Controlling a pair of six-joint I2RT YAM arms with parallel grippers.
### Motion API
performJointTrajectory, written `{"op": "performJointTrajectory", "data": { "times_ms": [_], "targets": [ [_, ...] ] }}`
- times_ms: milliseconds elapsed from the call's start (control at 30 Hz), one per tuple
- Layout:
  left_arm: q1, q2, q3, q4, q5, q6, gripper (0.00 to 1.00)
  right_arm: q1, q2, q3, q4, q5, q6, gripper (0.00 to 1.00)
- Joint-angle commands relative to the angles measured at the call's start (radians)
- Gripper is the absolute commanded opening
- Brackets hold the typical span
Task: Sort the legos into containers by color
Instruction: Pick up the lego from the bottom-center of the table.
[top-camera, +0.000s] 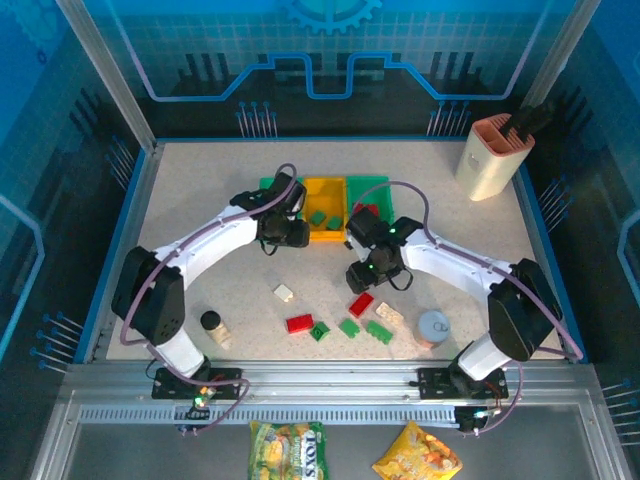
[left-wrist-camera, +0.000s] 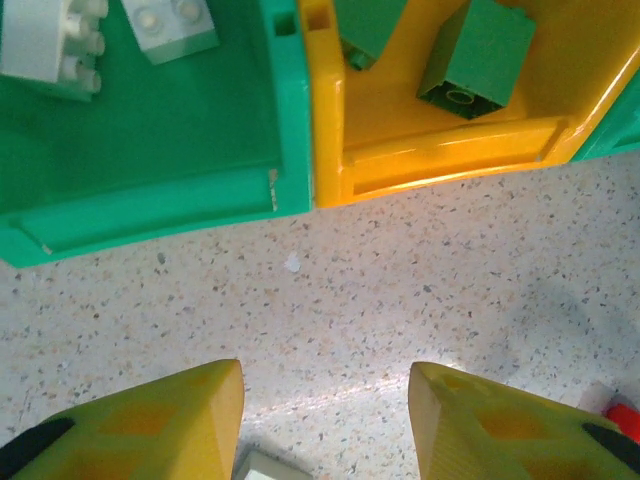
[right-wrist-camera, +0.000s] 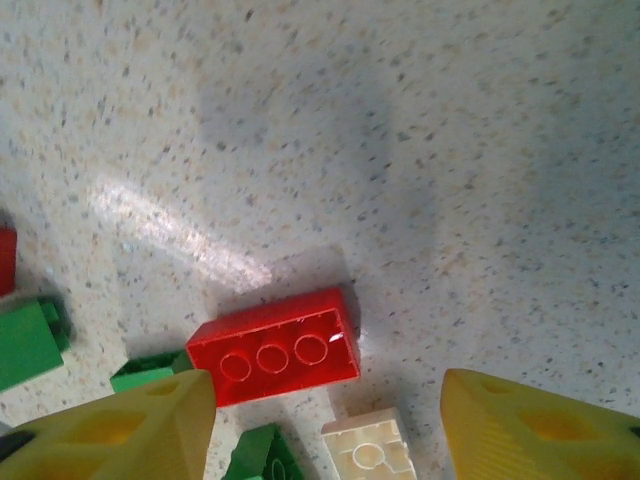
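Three containers stand in a row: a green bin, a yellow bin and a second green bin. Cream legos lie in the left green bin. Green legos lie in the yellow bin. My left gripper hovers open over bare table just in front of these bins, holding nothing. My right gripper is open above a red lego that lies underside-up on the table, beside a cream lego and green legos.
Loose bricks lie on the near table: cream, red, green. A black-lidded jar stands near left and a tin can near right. A beige-and-pink holder stands at the back right.
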Motion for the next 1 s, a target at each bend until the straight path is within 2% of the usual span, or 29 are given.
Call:
{"op": "performJointTrajectory", "data": {
  "times_ms": [0, 333, 600, 667, 967],
  "targets": [
    [0.013, -0.064, -0.041, 0.011, -0.025, -0.023, 0.48, 0.045, 0.039, 0.033, -0.063, -0.004, -0.091, 0.64],
    [0.033, -0.155, -0.136, -0.008, -0.055, -0.042, 0.49, 0.137, 0.178, 0.083, -0.104, 0.055, -0.166, 0.70],
    [0.039, -0.186, -0.157, -0.010, -0.062, -0.061, 0.49, 0.146, 0.233, 0.081, -0.095, 0.060, -0.174, 0.74],
    [0.040, -0.188, -0.157, -0.013, -0.061, -0.062, 0.49, 0.146, 0.240, 0.076, -0.094, 0.065, -0.172, 0.78],
    [0.039, -0.187, -0.162, -0.013, -0.061, -0.063, 0.49, 0.147, 0.266, 0.063, -0.085, 0.076, -0.159, 0.79]
  ]
}}
